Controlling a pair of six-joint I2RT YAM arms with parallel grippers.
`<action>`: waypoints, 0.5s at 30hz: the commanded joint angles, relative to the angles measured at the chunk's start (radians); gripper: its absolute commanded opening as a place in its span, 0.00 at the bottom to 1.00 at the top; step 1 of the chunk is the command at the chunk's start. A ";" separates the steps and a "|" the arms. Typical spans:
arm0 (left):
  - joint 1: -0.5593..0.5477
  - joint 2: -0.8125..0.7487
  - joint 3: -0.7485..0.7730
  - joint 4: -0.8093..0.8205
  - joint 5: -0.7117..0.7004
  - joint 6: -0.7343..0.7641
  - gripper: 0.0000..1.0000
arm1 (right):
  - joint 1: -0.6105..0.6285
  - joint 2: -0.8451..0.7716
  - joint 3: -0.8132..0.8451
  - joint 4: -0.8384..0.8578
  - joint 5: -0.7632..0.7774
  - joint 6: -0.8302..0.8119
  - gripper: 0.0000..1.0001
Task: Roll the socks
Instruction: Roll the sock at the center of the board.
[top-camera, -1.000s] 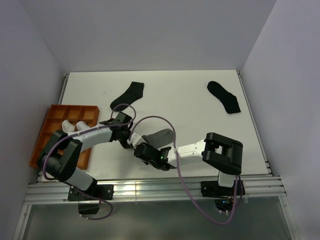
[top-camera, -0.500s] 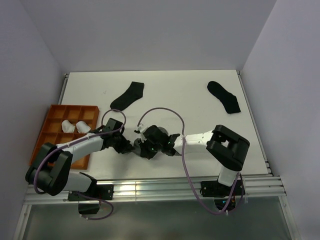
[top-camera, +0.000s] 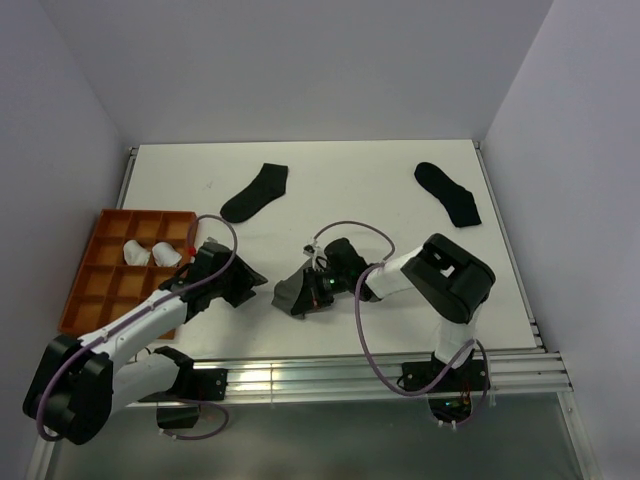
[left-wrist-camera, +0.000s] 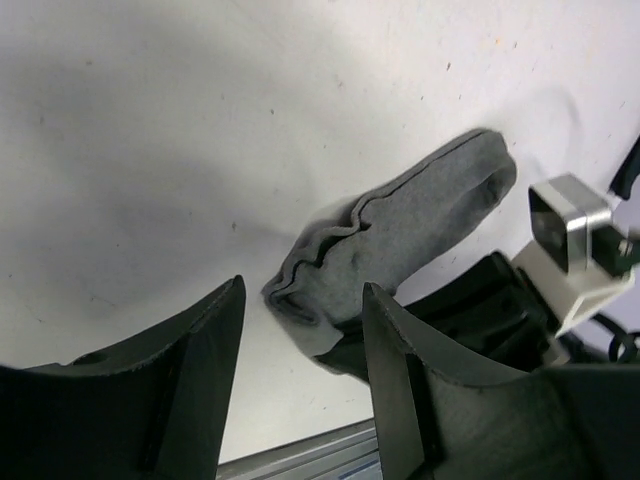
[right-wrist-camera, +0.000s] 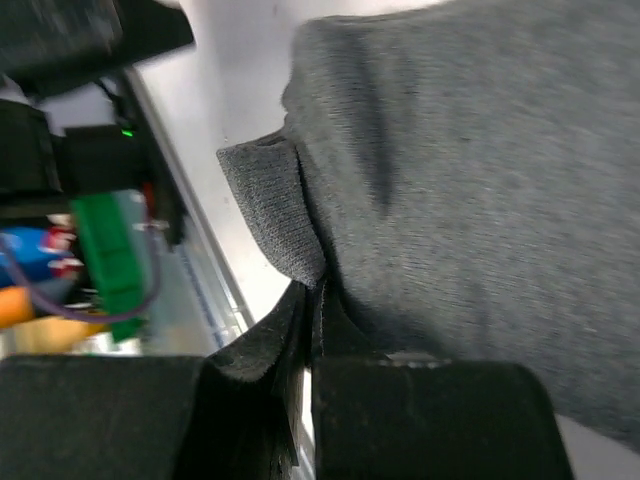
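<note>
A grey sock (left-wrist-camera: 410, 225) lies bunched and folded near the table's front edge, also seen from above as a small grey sock (top-camera: 289, 291). My right gripper (right-wrist-camera: 311, 292) is shut on its edge, with the cloth pinched between the fingertips; in the top view this right gripper (top-camera: 306, 297) sits just right of the sock. My left gripper (left-wrist-camera: 303, 292) is open, and its fingers straddle bare table just short of the sock without touching it. From above, the left gripper (top-camera: 250, 284) is a little to the sock's left.
Two dark socks lie flat at the back, one left of centre (top-camera: 255, 192) and one at the right (top-camera: 448, 193). An orange compartment tray (top-camera: 100, 290) at the left edge holds two white rolled bundles (top-camera: 150, 253). The metal rail (top-camera: 300, 372) runs along the front.
My left gripper has opened, let go of the grey sock and drawn back to the left. My right gripper, still shut on the sock, has shifted it slightly right.
</note>
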 joint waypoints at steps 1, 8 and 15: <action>-0.036 -0.037 -0.048 0.093 0.001 -0.009 0.55 | -0.055 0.052 -0.060 0.133 -0.070 0.138 0.00; -0.125 -0.001 -0.113 0.219 0.027 -0.031 0.56 | -0.102 0.119 -0.068 0.161 -0.103 0.203 0.00; -0.158 0.081 -0.127 0.264 0.016 -0.049 0.50 | -0.107 0.155 -0.034 0.096 -0.103 0.181 0.00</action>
